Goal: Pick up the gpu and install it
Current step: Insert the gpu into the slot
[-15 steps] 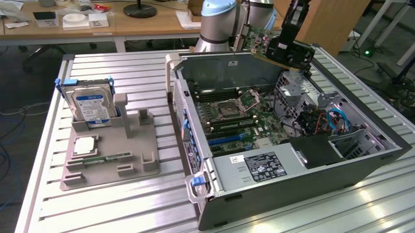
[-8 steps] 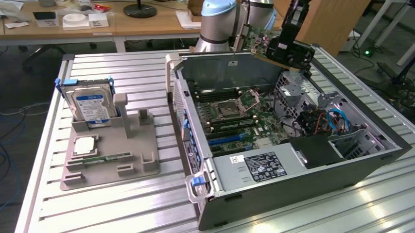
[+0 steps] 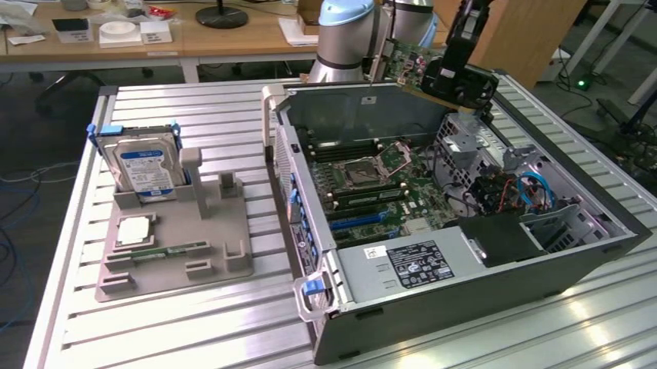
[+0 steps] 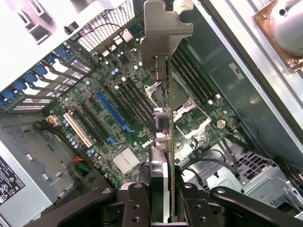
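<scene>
Holding gpu (image 4: 162, 120) edge-on within tool (image 4: 162, 203), over open computer case (image 3: 462, 307).

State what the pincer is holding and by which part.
The pincer holds the gpu, clamped across its flat faces at the end opposite its metal bracket.

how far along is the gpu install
Done: the gpu is picked up. In hand: the tool is shut on it, holding it edge-on above the open case. Left: seating it; the blue slot is empty.
</scene>
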### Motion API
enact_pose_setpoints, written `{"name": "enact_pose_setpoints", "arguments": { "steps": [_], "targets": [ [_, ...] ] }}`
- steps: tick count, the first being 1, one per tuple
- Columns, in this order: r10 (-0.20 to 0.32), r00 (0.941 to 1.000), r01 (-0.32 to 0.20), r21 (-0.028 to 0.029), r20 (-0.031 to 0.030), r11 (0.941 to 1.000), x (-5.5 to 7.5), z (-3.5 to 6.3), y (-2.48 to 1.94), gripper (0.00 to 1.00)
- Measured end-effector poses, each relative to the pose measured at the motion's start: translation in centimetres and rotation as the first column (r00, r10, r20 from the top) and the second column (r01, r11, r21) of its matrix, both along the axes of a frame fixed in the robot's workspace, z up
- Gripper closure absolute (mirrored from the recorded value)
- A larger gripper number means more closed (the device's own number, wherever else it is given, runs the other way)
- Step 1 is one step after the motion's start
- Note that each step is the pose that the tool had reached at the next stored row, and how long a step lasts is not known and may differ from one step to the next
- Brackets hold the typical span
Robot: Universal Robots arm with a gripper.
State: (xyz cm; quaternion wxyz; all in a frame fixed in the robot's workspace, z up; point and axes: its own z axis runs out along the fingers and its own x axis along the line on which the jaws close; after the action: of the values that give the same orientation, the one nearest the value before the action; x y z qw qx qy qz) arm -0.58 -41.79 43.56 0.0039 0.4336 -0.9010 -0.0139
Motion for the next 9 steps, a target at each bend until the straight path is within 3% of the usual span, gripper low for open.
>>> {"name": "enact_pose_setpoints", "arguments": {
  "steps": [9],
  "targets": [
    [0.009, 1.0, -0.009, 0.0, 0.0, 1.0, 0.0, 0.0, 0.0, 0.72]
  ]
}}
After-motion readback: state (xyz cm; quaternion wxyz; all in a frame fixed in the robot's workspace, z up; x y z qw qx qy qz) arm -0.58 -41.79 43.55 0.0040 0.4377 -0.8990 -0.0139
